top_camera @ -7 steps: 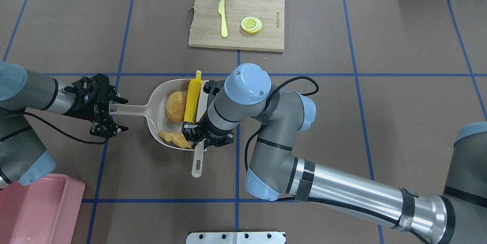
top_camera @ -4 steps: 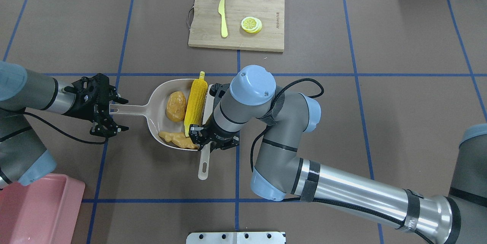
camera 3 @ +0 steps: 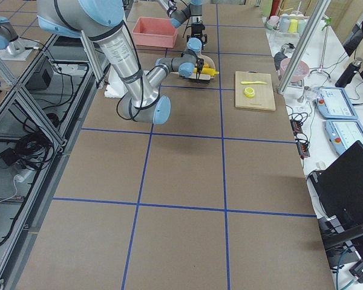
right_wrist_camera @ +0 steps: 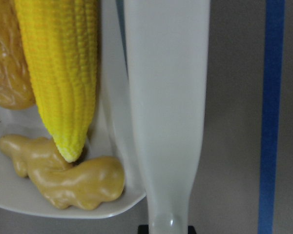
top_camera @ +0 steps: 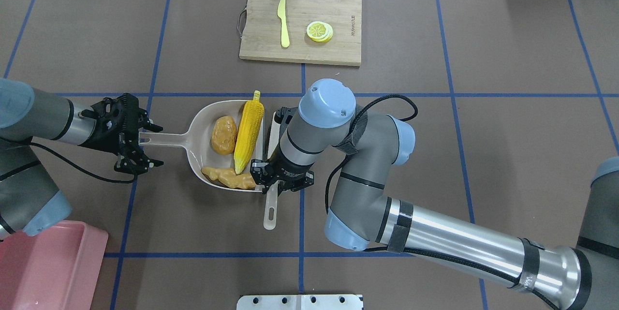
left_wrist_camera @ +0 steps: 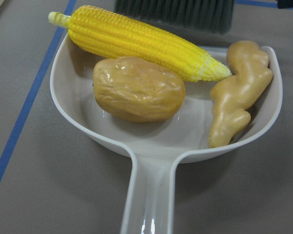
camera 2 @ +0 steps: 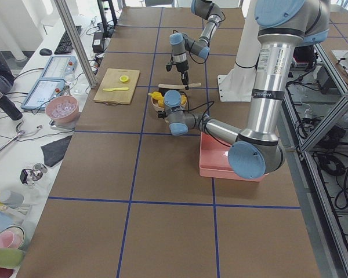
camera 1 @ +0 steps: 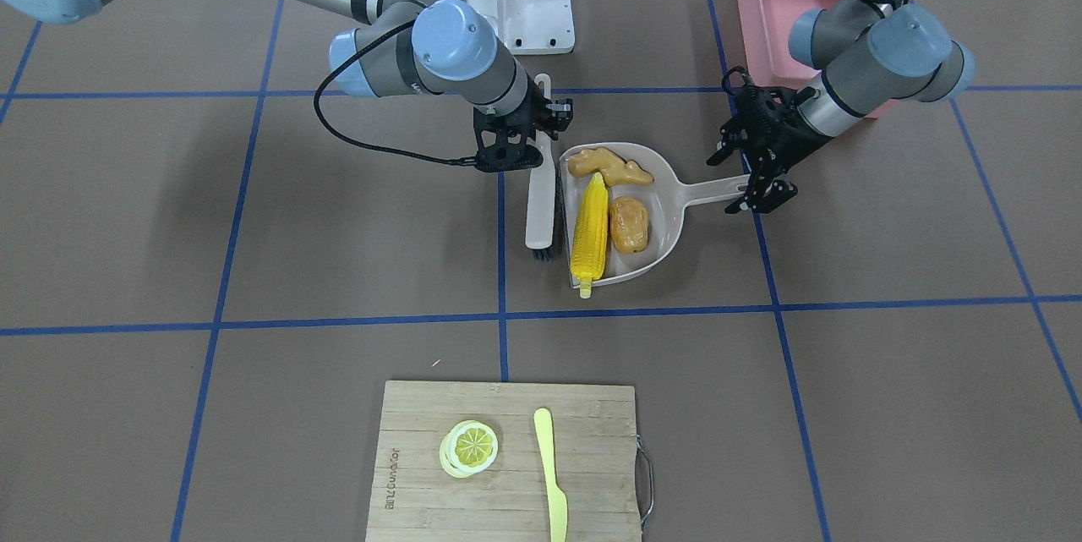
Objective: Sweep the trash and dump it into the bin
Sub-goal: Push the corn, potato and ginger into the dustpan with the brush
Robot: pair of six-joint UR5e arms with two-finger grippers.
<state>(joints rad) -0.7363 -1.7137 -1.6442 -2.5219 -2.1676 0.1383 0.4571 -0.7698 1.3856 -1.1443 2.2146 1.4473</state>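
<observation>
The corn cob [top_camera: 249, 128], the potato [top_camera: 224, 134] and the ginger root [top_camera: 229, 178] lie in the beige dustpan [top_camera: 200, 150]. My left gripper [top_camera: 145, 140] is open around the end of the dustpan's handle. My right gripper [top_camera: 272, 182] is shut on the handle of a white brush [top_camera: 270, 211], which lies along the pan's open right edge. The left wrist view shows all three foods in the pan [left_wrist_camera: 151, 146] with the brush bristles [left_wrist_camera: 176, 14] behind them. The pink bin [top_camera: 48, 266] stands at the near left corner, apart from the pan.
A wooden cutting board [top_camera: 338, 5] with a pale yellow knife [top_camera: 283, 22] and a lemon slice [top_camera: 319, 31] lies at the far middle. A white mounting plate [top_camera: 300, 302] sits at the near edge. Blue tape lines cross the brown table.
My right gripper has moved the brush to the right, off the pan's mouth. The corn has tilted and settled in the pan. The left gripper and dustpan have not moved.
</observation>
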